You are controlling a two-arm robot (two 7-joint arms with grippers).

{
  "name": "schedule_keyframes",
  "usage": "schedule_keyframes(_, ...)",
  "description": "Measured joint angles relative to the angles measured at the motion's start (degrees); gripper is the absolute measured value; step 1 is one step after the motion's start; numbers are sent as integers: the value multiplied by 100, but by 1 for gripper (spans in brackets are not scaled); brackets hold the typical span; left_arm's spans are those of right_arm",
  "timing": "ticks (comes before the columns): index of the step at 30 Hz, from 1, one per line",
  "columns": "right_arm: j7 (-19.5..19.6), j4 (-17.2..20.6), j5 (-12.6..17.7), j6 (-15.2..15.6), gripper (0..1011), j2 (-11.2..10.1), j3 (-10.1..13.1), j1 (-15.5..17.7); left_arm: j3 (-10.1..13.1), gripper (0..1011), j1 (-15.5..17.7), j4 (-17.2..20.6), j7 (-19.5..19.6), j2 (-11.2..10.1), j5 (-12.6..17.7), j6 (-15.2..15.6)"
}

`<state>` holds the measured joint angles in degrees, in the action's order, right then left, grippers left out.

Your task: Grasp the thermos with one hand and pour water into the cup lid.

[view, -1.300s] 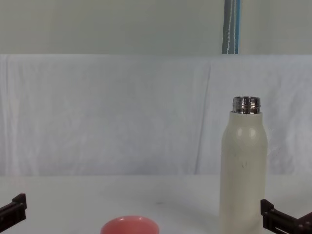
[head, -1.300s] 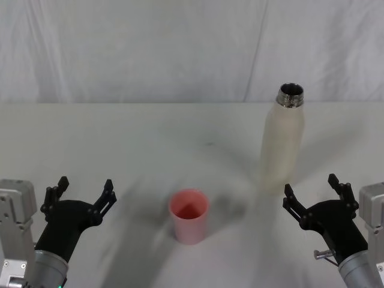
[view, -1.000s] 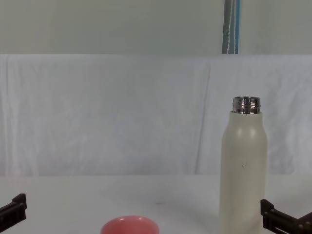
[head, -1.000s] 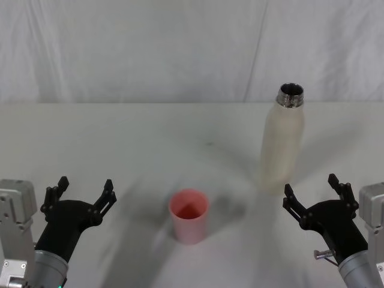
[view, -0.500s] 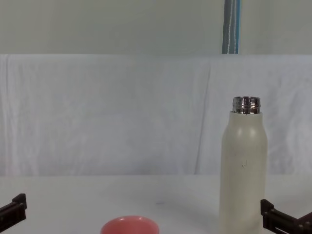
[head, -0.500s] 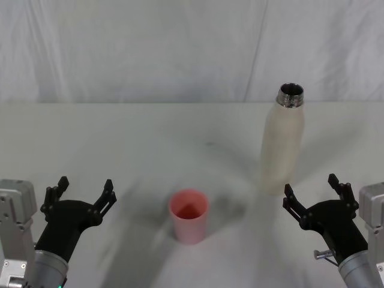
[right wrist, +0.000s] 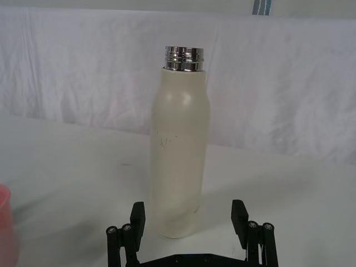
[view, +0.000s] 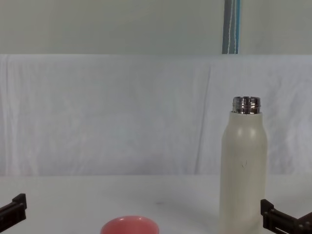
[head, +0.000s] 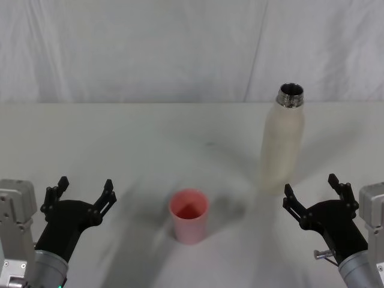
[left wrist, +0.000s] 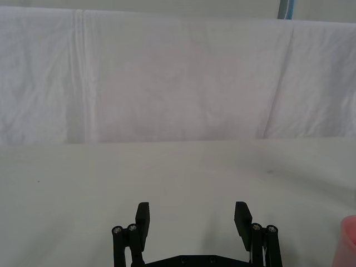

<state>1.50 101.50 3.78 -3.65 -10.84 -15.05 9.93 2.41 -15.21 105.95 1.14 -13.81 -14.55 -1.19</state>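
Tall cream-white thermos (head: 282, 139) with steel neck is standing upright on white table (head: 150, 138), far right. Salmon-pink cup lid (head: 189, 215) is sitting nearer, centre. Right gripper (head: 313, 197) is hovering just before thermos, jaws apart; left gripper (head: 82, 195) is idling near-left, jaws apart.

Matt thermos (head: 282, 144), shiny steel neck

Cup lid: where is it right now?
The cup lid stands upright on the white table, near its front edge in the head view, between the open left gripper and right gripper, left of and nearer than the thermos.
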Motion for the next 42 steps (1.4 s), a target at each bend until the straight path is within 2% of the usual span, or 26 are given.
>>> schedule_keyframes(42, 0, 0, 0, 0, 1001, 0, 0, 0, 0, 1001, 0, 0, 0, 0, 0, 0)
